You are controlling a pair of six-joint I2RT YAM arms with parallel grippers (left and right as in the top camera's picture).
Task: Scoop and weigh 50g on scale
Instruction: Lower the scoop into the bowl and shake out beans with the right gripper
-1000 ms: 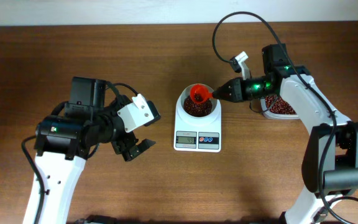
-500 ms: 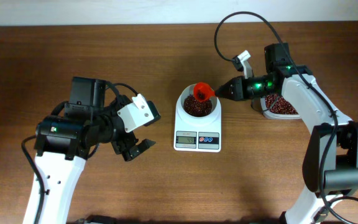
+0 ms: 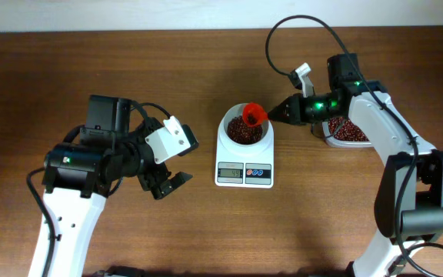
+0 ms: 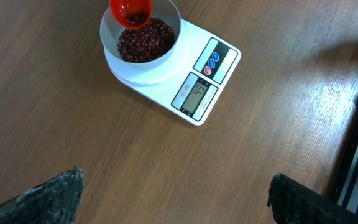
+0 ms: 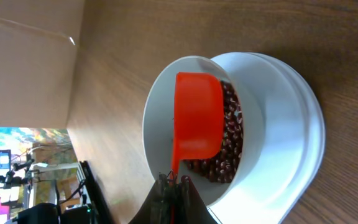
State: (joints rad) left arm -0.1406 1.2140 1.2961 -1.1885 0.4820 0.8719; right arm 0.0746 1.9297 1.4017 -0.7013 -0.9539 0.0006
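Compared with a second back, the orange scoop [image 3: 254, 115] has been slid from over the middle of the scale [image 3: 244, 163] toward the right rim of its bowl [image 3: 228, 123] and rolled over. What was an open cup facing up is now tipped. In the right wrist view only the scoop's back is seen, lying over the beans [image 3: 241, 132] already heaped in the bowl. In the left wrist view a few beans can still be made out inside the scoop, so the pour probably isn't quite finished.

The scoop's handle is pinched by the right gripper [image 3: 275, 115], fingers pressed tight on it, reaching in from the right of the scale. The left gripper [image 3: 171, 183] is parked well to the left of the scale, fingers spread wide, nothing held, and no change is noticed there.

The display [image 3: 230, 174] on the front of the scale is lit, and the digits read about 49. Still, it can't be told how close to target the load is. The supply is kept in the clear tub [image 3: 352, 135] to the right of the scale. If the reading falls short, another scoop from there would be needed; if it's over, some beans would have to be taken back out.
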